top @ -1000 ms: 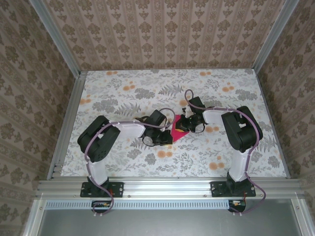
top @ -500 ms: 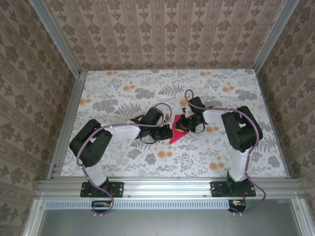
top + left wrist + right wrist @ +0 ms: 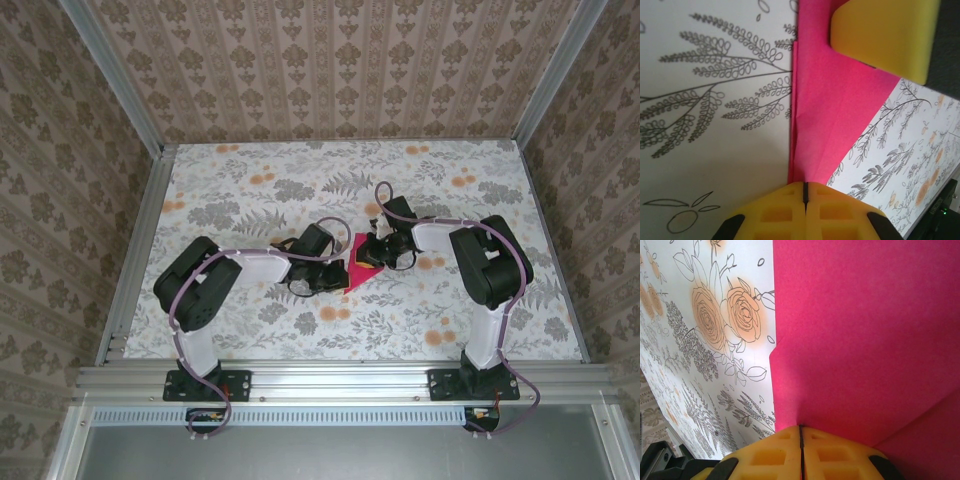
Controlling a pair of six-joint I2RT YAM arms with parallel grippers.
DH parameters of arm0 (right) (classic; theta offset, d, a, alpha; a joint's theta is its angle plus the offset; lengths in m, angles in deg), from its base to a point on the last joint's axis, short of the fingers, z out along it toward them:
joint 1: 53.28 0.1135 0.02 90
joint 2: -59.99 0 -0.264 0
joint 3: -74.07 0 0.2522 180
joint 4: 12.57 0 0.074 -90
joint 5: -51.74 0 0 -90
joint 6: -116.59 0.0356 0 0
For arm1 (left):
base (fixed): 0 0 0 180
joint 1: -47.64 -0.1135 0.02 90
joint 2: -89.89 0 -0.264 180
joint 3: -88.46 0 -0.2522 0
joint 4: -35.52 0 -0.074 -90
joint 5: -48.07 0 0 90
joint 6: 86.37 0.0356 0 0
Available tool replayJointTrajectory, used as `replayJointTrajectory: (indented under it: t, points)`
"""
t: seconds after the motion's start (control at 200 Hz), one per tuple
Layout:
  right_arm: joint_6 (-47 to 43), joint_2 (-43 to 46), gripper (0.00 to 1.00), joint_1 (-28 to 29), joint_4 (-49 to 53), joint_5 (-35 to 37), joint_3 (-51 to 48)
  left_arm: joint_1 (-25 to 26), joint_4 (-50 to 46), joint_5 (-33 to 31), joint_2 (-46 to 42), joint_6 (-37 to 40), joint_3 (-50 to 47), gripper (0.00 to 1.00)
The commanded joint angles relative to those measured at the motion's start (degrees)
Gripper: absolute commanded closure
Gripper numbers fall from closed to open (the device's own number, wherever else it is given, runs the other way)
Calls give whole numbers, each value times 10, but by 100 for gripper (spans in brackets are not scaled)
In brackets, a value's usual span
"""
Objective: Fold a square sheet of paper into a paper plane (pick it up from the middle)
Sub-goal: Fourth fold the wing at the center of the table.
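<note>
Paper (image 3: 356, 272), magenta-pink and partly folded, sits near the middle of the tablecloth (image 3: 300, 190), between the left gripper (image 3: 335, 275) and the right gripper (image 3: 372, 255). From above it shows as a small angular patch pointing toward the near edge. The left gripper meets it from the left and the right gripper from the far right. Both arms are bent inward, low over the tablecloth. Left wrist view: paper (image 3: 835, 115) is a tapering folded strip with layered edges down its left side and a faint lengthwise crease, narrowing into the left gripper (image 3: 804, 192). That gripper's yellow pads are pressed together with only a thin seam between them, clenched on the paper's narrow end. A yellow fingertip (image 3: 880, 35) of the right gripper rests on the paper at the top of that view. Right wrist view: paper (image 3: 865, 340) covers the right side, with a diagonal fold line at lower right and a small step in its left edge. The right gripper (image 3: 800, 435) has its pads slightly apart, not yet clamped, at the paper's edge. Tablecloth is white with grey ferns and orange flowers. Patterned brown walls (image 3: 330, 60) and a metal frame (image 3: 330, 375) surround the table.
</note>
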Motion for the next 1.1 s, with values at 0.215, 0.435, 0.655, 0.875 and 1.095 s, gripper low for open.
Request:
replayJointTrajectory:
  t: [0.215,0.435,0.655,0.875,1.095]
  points:
    - [13,38,88,1,33,48,-15,-1,-64,-14,20,9,-2,100]
    - [27,82,89,23,46,35,-38,-1,-55,-16,22,5,-3,100]
    - [33,60,92,55,42,27,-41,0,-51,-13,23,4,-3,100]
    - [35,37,95,64,45,30,-38,0,-52,-15,21,4,-5,100]
    - [24,6,95,62,64,63,-25,0,-59,-13,18,5,-9,100]
